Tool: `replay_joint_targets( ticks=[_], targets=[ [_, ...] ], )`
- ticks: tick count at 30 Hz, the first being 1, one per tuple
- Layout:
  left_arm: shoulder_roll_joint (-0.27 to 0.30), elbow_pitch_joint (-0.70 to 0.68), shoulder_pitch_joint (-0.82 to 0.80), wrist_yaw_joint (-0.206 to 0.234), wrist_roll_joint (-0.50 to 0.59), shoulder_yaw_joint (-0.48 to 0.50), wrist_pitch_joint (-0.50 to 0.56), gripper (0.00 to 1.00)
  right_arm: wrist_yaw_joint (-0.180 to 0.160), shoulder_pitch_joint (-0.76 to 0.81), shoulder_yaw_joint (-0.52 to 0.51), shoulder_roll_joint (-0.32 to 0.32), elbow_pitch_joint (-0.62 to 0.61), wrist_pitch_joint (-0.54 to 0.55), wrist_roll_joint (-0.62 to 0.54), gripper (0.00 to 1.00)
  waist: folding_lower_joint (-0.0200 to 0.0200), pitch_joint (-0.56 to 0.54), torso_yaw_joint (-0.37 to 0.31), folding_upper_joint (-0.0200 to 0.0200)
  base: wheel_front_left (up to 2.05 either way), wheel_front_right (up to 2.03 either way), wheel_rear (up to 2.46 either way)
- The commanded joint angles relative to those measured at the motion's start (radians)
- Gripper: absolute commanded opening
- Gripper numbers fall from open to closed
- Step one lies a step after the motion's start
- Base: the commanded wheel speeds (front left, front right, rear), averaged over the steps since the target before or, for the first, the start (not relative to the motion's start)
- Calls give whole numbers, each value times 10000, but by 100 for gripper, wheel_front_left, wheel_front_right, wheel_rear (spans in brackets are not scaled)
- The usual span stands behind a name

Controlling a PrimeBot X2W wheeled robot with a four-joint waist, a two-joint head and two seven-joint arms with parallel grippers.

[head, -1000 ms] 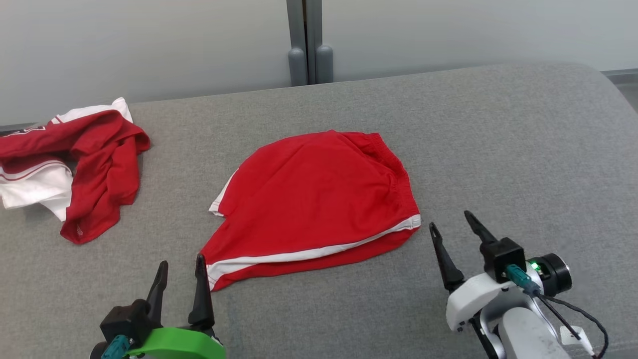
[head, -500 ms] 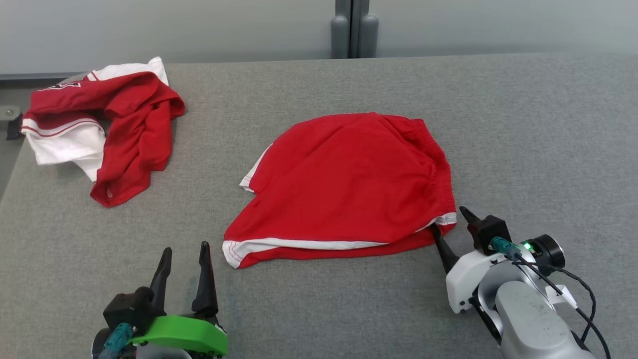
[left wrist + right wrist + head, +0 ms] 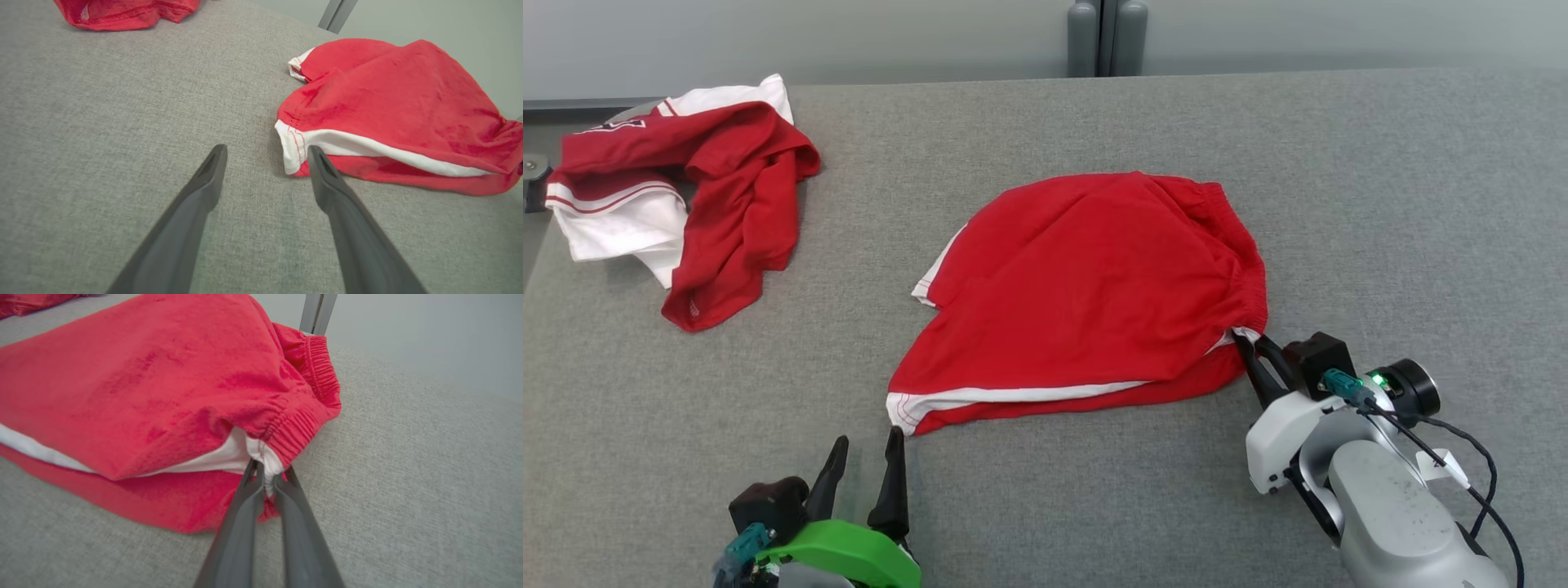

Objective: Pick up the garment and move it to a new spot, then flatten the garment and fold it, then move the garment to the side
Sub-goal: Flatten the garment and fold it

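The garment point(image 3: 1086, 286) is a pair of red shorts with white side stripes, folded over on the grey surface point(image 3: 1380, 204). My right gripper point(image 3: 1252, 343) is shut on the waistband corner of the garment point(image 3: 171, 392), white fabric pinched between the fingers point(image 3: 245, 514) of the right gripper point(image 3: 267, 477). My left gripper point(image 3: 866, 453) stands open just before the garment's near-left hem corner. In the left wrist view the left gripper point(image 3: 265, 157) has its right finger point(image 3: 327, 179) next to the white hem of the garment point(image 3: 392, 98), touching nothing.
A second red and white garment point(image 3: 670, 188) lies crumpled at the far left of the surface, its edge point(image 3: 122, 12) at the top of the left wrist view. A grey post point(image 3: 1104, 37) stands behind the surface against a pale wall.
The right gripper reached the waistband corner and shut on it. The left gripper moved right, toward the hem corner, staying open. The camera shifted between the earliest frame and now.
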Motion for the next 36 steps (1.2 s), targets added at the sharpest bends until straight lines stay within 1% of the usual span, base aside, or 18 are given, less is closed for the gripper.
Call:
replay_joint_targets(
  ticks=[1, 6, 10, 11, 12, 13, 14, 15, 21, 25, 31, 36],
  targets=[
    [28, 152, -231, -93, -267, -62, 66, 100, -14, -44, 36, -42, -117, -4, 88, 0, 0, 65, -148, -1, 0, 0, 0],
    [28, 873, -771, -190, -944, -198, 256, 100, -14, -45, 209, -46, -319, -6, 130, 0, 0, 206, -430, -1, 0, 0, 0],
    [28, 1301, -1110, -307, -1397, -397, 187, 100, -14, -104, 281, -26, -374, -4, 176, 0, 0, 302, -616, -1, 0, 0, 0],
    [28, 1377, -1149, -333, -1486, -479, 206, 90, -14, -114, 287, -29, -387, -4, 180, 0, 0, 318, -644, -1, 0, 0, 0],
    [28, 1450, -1197, -362, -1580, -556, 212, 62, -14, -121, 271, -36, -406, -4, 189, 0, 0, 331, -672, -1, 0, 0, 0],
    [35, 1520, -1253, -387, -1648, -604, 169, 42, -14, -128, 244, -39, -440, -4, 192, 0, 0, 341, -700, -1, 0, 0, 0],
    [37, 1546, -1281, -416, -1701, -650, 135, 29, -14, -123, 239, -39, -460, -4, 191, 0, 0, 345, -721, -1, 0, 0, 0],
    [32, 1499, -1293, -459, -1801, -740, 80, 0, -14, -91, 201, -45, -526, -4, 184, 0, 0, 330, -758, -1, 0, 0, 0],
    [146, 917, -1038, -508, -1647, -777, -185, 0, -14, 194, 10, -35, -804, -6, 166, 0, 0, 85, -770, -1, 0, 0, 0],
    [277, 144, -829, -488, -1444, -803, -278, 0, -14, 419, -157, 53, -1348, -6, 222, 0, 0, -236, -789, -1, 0, 0, 0],
    [604, -1818, -499, -233, -1000, -601, -359, 0, -14, 788, -517, 124, -2882, -6, 332, 0, 0, -914, -1058, -1, 0, 0, 0],
    [1018, -4197, -293, -3, -635, -512, -226, 0, -14, 1186, -740, 32, -4728, -5, 138, 0, 0, -1539, -1467, -1, 0, 0, 0]
  ],
)
